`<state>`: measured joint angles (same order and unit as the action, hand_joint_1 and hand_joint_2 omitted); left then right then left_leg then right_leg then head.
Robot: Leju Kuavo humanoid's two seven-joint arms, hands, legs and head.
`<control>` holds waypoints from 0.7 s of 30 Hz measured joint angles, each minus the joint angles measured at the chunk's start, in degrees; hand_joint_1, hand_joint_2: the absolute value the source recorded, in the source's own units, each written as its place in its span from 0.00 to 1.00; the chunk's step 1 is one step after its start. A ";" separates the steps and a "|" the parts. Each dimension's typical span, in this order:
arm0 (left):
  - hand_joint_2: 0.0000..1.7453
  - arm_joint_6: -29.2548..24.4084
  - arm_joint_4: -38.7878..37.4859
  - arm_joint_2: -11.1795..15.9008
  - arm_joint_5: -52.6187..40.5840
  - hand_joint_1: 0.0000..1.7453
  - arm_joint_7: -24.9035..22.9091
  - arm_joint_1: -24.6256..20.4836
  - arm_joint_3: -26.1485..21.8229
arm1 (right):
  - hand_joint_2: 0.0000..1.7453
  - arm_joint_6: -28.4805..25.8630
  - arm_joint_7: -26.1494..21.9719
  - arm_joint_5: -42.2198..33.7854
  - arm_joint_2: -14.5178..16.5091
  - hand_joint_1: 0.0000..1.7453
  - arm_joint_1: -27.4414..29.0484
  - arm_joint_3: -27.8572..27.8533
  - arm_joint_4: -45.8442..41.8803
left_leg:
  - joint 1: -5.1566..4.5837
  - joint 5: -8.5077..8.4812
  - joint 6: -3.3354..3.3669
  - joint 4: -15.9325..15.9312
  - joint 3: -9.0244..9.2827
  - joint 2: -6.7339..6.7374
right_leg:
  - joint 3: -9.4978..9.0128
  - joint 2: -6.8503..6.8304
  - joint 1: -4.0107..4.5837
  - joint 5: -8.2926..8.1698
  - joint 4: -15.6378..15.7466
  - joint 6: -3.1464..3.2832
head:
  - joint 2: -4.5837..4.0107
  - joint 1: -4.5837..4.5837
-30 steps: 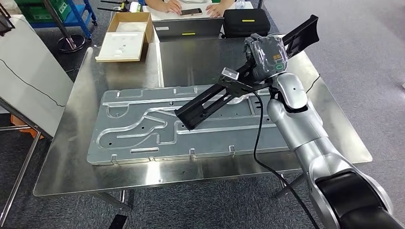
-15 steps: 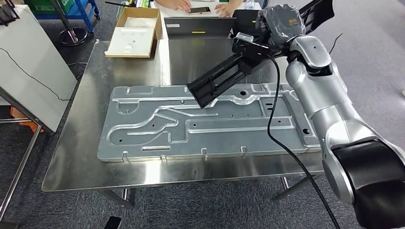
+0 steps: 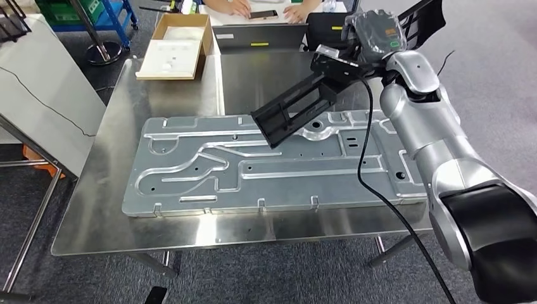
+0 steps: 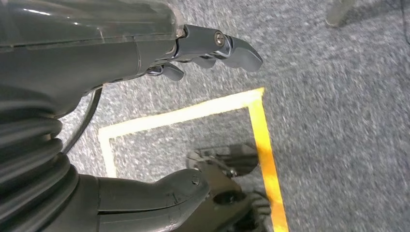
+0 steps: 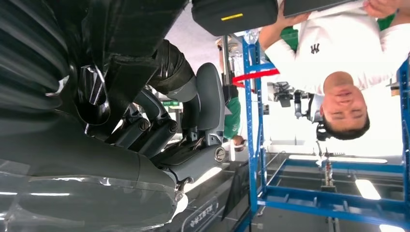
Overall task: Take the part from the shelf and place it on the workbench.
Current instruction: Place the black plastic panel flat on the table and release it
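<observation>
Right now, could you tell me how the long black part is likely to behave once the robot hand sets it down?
The long black part looks stiff, staying straight while held near its middle. Its open frame suggests lightness. On the ribbed metal panel it may rock or slide.

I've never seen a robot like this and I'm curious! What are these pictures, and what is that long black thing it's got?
It is a walking robot with two silver arms. One picture looks down from its head. There its right hand holds a long black part in the air above a shiny metal workbench. A big grey metal plate lies on the bench, with a cardboard box at the far end. The other two pictures come from cameras at its wrists. The left hand hangs over grey carpet, holding nothing.
</observation>
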<state>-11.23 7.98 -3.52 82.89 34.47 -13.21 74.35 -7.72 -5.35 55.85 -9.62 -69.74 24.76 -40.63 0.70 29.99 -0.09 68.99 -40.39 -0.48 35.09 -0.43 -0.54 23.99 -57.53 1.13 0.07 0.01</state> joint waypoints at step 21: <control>1.00 -0.63 0.00 0.20 -1.51 0.00 -0.60 -0.31 -0.02 | 1.00 1.71 -0.56 -1.05 2.44 0.00 0.32 6.11 2.27 | 0.20 -5.76 2.20 -10.19 4.74 -0.13 | 3.91 0.32 -0.11 2.15 -7.96 -2.27 | -0.01 -0.03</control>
<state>-11.86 7.98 -3.32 81.37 33.87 -13.52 74.33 -6.02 -5.90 54.80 -7.17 -69.43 30.87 -38.35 0.91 24.23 2.11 58.80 -35.65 -0.61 39.00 -0.11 -0.65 26.14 -65.49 -1.14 0.07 -0.02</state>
